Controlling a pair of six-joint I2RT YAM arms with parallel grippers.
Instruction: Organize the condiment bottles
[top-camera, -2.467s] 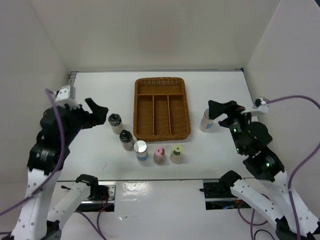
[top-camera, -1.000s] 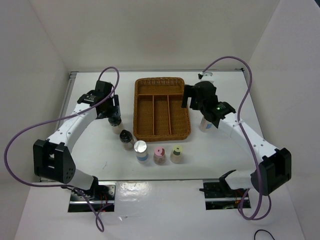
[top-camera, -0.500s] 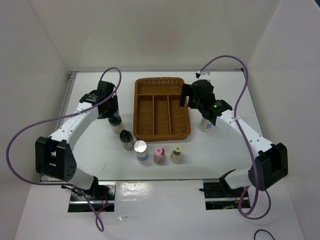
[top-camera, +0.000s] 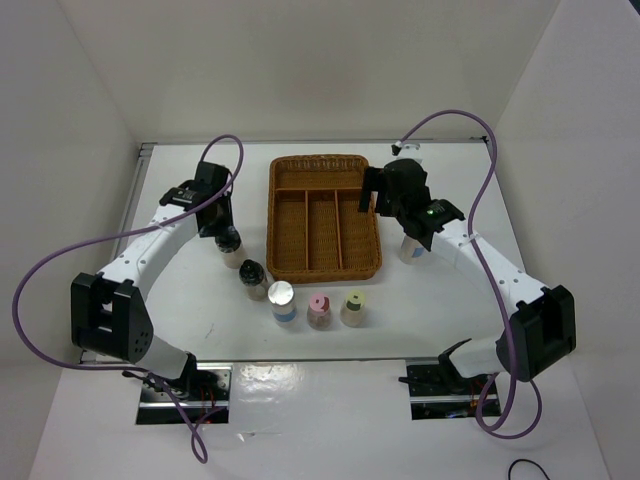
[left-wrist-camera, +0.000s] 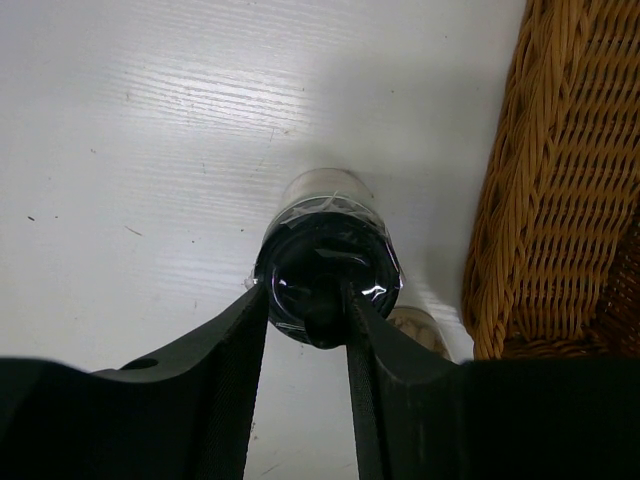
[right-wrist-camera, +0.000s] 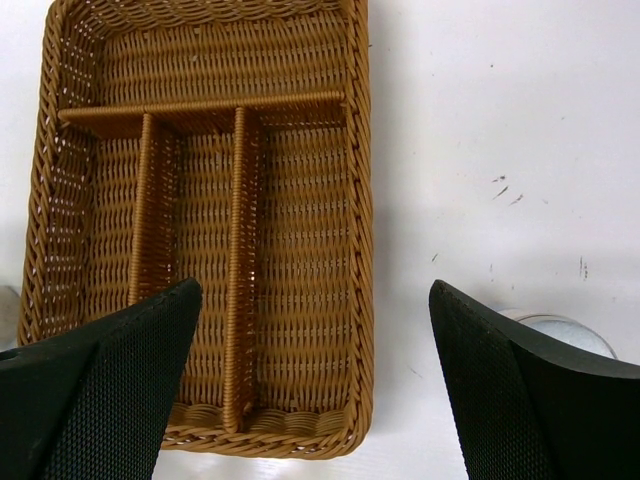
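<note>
L gripper (left-wrist-camera: 305, 292): I see its fingers (left-wrist-camera: 232, 370) set narrow, one on each side of the cap of a black-cap bottle (left-wrist-camera: 325, 262). Can't tell if they press it or just flank it.
Bottle betw L fingers: upright on the white table (left-wrist-camera: 130, 150), just beside the wicker tray (left-wrist-camera: 560, 200), which lies to the fingers' right in the wrist view.
Beyond L fingers: toward the arm bases stands a 2nd black-cap bottle (top-camera: 252, 277). After it comes a row w/ a silver-cap bottle (top-camera: 281, 299), a pink-cap bottle (top-camera: 319, 309) and a yellow-green-cap bottle (top-camera: 353, 306). All are upright and outside the tray.
R gripper (right-wrist-camera: 312, 300): fingers (right-wrist-camera: 110, 390) spread wide, nothing betw them. It hangs over the tray's right rim.
Beside R fingers: another silver-cap bottle (right-wrist-camera: 560, 330) peeks out behind the right-side finger. It's on the table, apart from the tray.
</note>
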